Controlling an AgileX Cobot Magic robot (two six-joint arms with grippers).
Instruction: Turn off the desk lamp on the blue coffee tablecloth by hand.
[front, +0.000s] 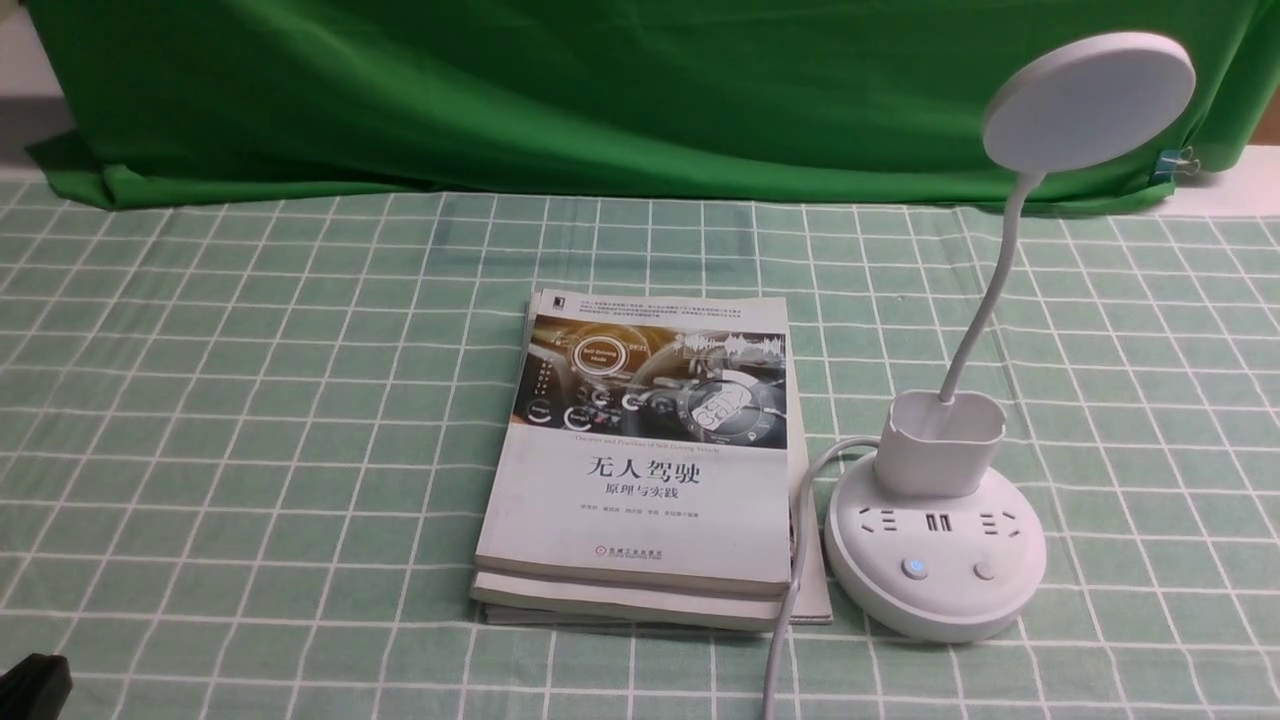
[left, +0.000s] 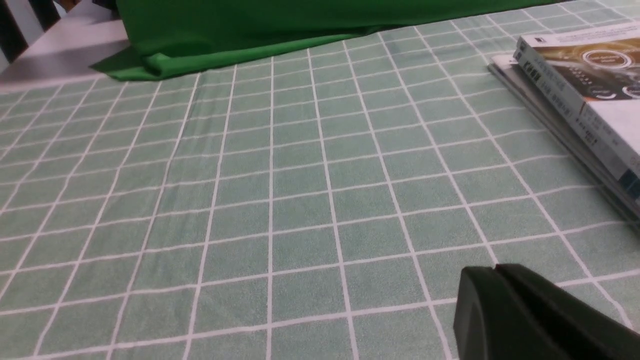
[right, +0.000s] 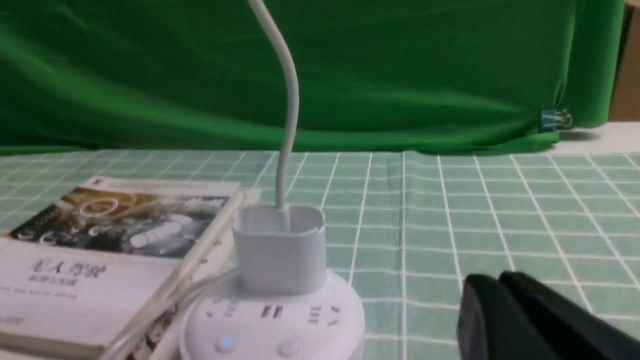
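Note:
The white desk lamp (front: 935, 540) stands at the right on the pale green gridded tablecloth (front: 250, 430). Its disc head (front: 1090, 100) is up at the back right, and its round base has a lit blue button (front: 914, 569) and a plain button (front: 985, 570). The lamp base also shows in the right wrist view (right: 272, 320). My right gripper (right: 495, 280) is shut and empty, low over the cloth to the right of the base. My left gripper (left: 495, 270) is shut and empty, over bare cloth to the left of the books; only its dark tip (front: 35, 685) shows at the front view's bottom left.
A stack of books (front: 640, 470) lies in the middle, just left of the lamp, also in the left wrist view (left: 580, 95). The lamp's white cable (front: 790, 600) runs between books and base toward the front edge. A dark green draped cloth (front: 600, 90) hangs at the back.

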